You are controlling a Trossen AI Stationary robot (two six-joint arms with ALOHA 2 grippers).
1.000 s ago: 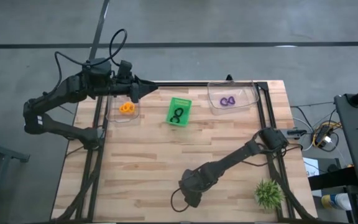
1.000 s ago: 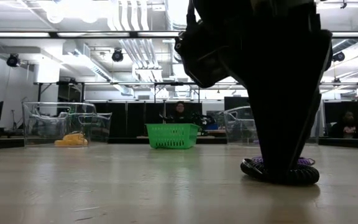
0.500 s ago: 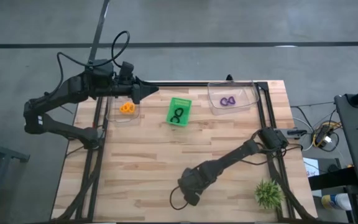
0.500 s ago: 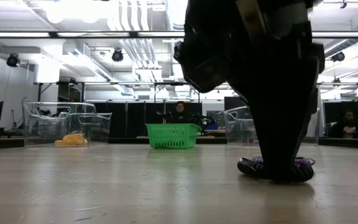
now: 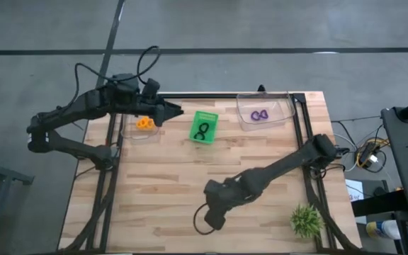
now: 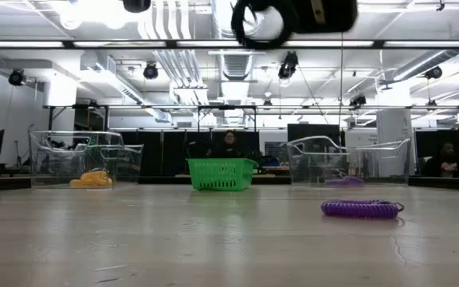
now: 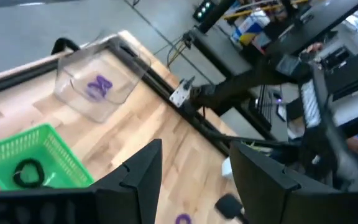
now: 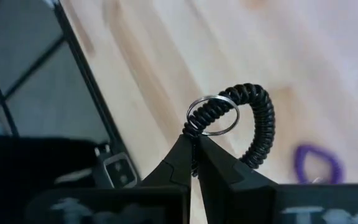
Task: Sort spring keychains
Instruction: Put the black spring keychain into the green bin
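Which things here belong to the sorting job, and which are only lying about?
Job: held black keychain in right gripper; purple keychain on table; orange keychain in bin; purple bin; basket; left gripper.
Lying about: plant.

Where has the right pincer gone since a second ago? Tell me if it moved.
Yes. The right pincer has lifted off the table with a black keychain, leaving the purple keychain below it.

Far edge, left to right: bin (image 5: pixel 137 126), basket (image 5: pixel 204 126), bin (image 5: pixel 264 110).
In each: keychains.
Near edge: plant (image 5: pixel 306 220) at right; loose keychain (image 6: pixel 361 209) on table (image 5: pixel 161 184).
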